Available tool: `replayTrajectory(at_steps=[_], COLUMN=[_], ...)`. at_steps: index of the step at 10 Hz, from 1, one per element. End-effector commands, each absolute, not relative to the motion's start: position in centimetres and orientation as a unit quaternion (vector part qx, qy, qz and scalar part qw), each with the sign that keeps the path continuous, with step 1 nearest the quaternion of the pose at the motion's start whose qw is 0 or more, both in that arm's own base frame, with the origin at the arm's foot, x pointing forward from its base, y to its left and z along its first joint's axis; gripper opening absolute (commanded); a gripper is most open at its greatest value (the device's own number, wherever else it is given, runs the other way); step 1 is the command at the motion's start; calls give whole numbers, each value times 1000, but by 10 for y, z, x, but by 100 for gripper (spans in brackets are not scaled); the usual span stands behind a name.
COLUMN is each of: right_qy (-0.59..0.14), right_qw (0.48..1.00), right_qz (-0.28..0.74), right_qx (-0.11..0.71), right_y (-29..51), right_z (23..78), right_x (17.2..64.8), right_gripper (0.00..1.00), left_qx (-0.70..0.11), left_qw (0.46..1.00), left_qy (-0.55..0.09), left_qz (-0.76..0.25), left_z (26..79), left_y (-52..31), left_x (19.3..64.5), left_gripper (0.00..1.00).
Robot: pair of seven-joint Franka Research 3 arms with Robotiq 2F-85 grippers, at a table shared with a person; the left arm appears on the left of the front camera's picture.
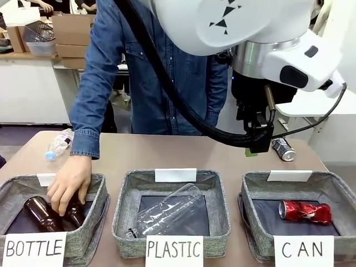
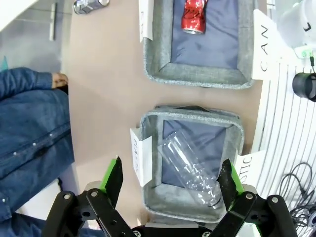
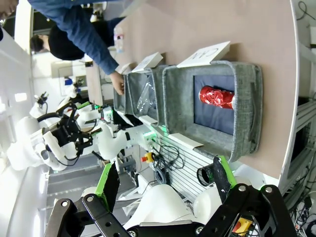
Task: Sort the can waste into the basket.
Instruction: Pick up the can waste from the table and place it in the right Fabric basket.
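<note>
Basket layout, front view: three grey fabric baskets stand in a row along the lower edge of the frame on the table (image 1: 167, 153). The BOTTLE basket (image 1: 100, 189) is at lower left, the PLASTIC basket (image 1: 119, 217) at lower centre and the CAN basket (image 1: 340, 186) at lower right.

Can positions:
- The red can (image 1: 305, 212), dented, lies on its side on the floor of the CAN basket.
- The dark can (image 1: 283, 149) lies on the table at centre right of the frame, behind the CAN basket and apart from it.

Other contents: a clear bottle (image 1: 169, 214) lies slantwise in the PLASTIC basket. Two brown bottles (image 1: 41, 214) lie in the BOTTLE basket. A person's hand (image 1: 69, 188) reaches down into that basket, fingers resting on the brown bottles. A small plastic bottle (image 1: 58, 144) lies on the table at centre left.

Gripper status:
- The left gripper (image 2: 171, 168) hangs high above the PLASTIC basket, fingers spread wide with nothing between them. In its wrist view the red can sits at the top edge and the dark can at upper left.
- The right gripper (image 3: 164, 168) is likewise spread and empty. Its wrist view places the CAN basket and the red can at centre right.
</note>
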State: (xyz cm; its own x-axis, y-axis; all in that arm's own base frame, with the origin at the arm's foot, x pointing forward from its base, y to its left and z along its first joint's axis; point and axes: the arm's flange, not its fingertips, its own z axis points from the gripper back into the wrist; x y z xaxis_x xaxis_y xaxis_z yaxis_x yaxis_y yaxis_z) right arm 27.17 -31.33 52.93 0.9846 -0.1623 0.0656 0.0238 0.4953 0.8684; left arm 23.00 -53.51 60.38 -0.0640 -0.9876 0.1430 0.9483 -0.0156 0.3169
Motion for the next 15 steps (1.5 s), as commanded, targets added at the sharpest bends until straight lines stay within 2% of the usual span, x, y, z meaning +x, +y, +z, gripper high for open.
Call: replayTrajectory(at_steps=[1,2,3,6,7,8,10,11,13,15], right_qy=[-67,-67,-67,-67,-67,-69,-34,-27,5,88], right_qw=[861,861,861,861,861,862,883,887,873,836], right_qz=[-65,-65,-65,-65,-65,-54,-38,-13,54,106], right_qx=[499,499,499,499,499,500,466,462,484,532], right_y=[-310,-310,-310,-310,-310,-313,-235,-191,-115,-73], right_z=[533,533,533,533,533,529,539,542,548,553], right_x=[270,270,270,270,270,271,311,325,339,343], right_gripper=[100,100,100,100,100,100,100,100,100,100], left_qx=[50,34,40,-9,-47,-117,-274,-356,-480,-567], left_qw=[680,668,685,781,815,850,885,887,857,814], left_qy=[-170,-163,-157,-122,-105,-77,-32,2,-7,-33], left_qz=[-712,-725,-710,-612,-567,-507,-375,-292,-186,-124], left_z=[604,606,608,609,606,598,584,578,561,543], left_y=[-511,-498,-471,-334,-293,-251,-195,-174,-127,-81], left_x=[232,235,243,288,301,311,314,312,298,279], left_gripper=[100,100,100,100,100,100,100,100,100,100])
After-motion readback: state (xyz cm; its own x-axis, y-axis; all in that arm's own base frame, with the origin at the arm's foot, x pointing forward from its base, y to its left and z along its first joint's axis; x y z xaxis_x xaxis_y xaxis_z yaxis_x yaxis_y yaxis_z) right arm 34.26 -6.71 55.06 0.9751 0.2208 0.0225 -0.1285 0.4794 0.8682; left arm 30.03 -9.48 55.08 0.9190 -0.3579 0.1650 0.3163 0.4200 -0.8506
